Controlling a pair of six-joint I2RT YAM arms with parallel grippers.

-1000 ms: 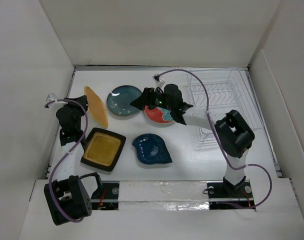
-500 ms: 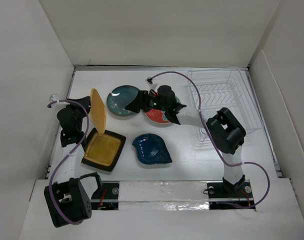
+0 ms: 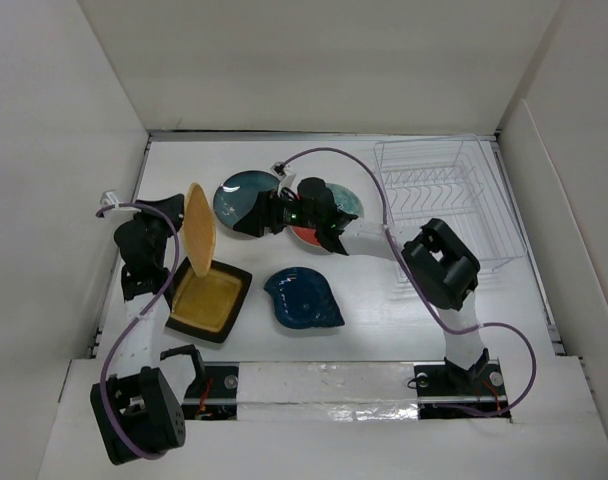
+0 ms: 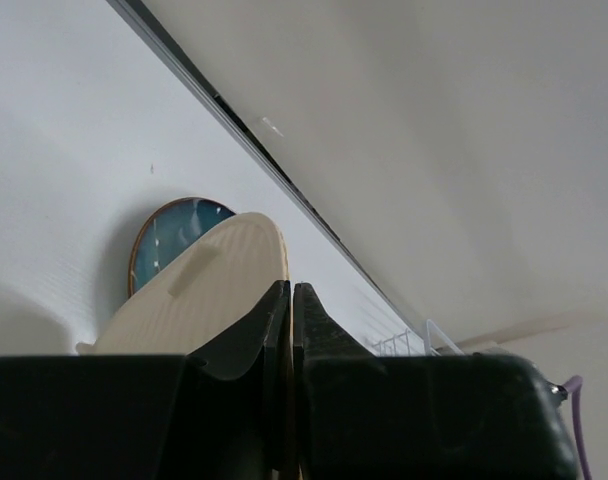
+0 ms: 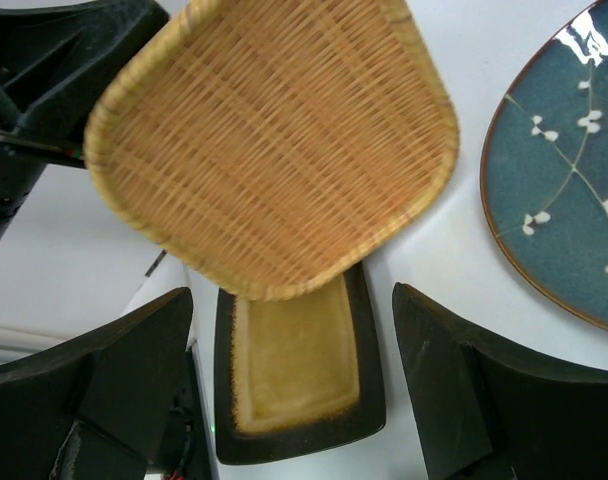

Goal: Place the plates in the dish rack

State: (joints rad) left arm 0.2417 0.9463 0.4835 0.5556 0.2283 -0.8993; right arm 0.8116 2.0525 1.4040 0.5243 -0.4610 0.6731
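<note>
One orange plate stands on edge, well left of the dish rack, clenched in the left gripper's jaws. The right gripper's jaws gape, released, facing it.

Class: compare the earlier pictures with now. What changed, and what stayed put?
The left gripper, shut on the orange plate, barely moved. The open right gripper swung left toward it. The teal plate, red plate, blue plate and rack stayed.
</note>
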